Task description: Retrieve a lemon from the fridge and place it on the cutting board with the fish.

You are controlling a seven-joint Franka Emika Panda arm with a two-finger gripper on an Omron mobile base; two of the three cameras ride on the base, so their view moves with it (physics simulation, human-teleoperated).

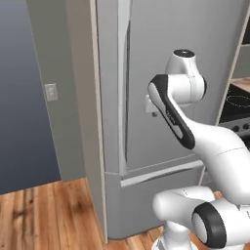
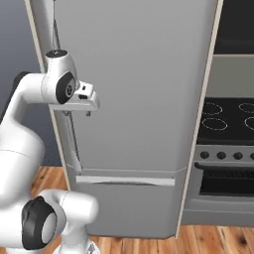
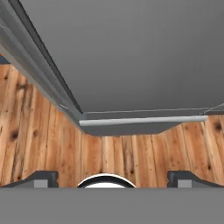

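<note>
The fridge (image 2: 144,89) is shut. Its big grey door is flat and closed, so the lemon must be somewhere inside, behind that door. I cannot see the lemon, the board or the fish at all.

The gripper (image 2: 89,105) is right up in front of the fridge door, pointing down toward the floor. Its two fingers are spread wide apart, and there is nothing between them. In the hand view the two dark fingertips (image 3: 43,178) sit far apart at the bottom, with only the wood floor (image 3: 122,157) past them.

The thing that matters most now is the long handle (image 2: 58,54) on the fridge door. It runs straight up and down, tall and thin. In the right base view it stands just behind the hand, on the side away from the stove (image 2: 230,119). The hand is very near it but is not holding it.

I think the next step is to open the door. To do that, the hand needs to move a little sideways to the handle, so that its fingers go around the tall bar. Because the bar goes up and down, the fingers should close on it from its two sides.

The drawer handle (image 3: 142,120) lies sideways, lower down, below the hand.
</note>
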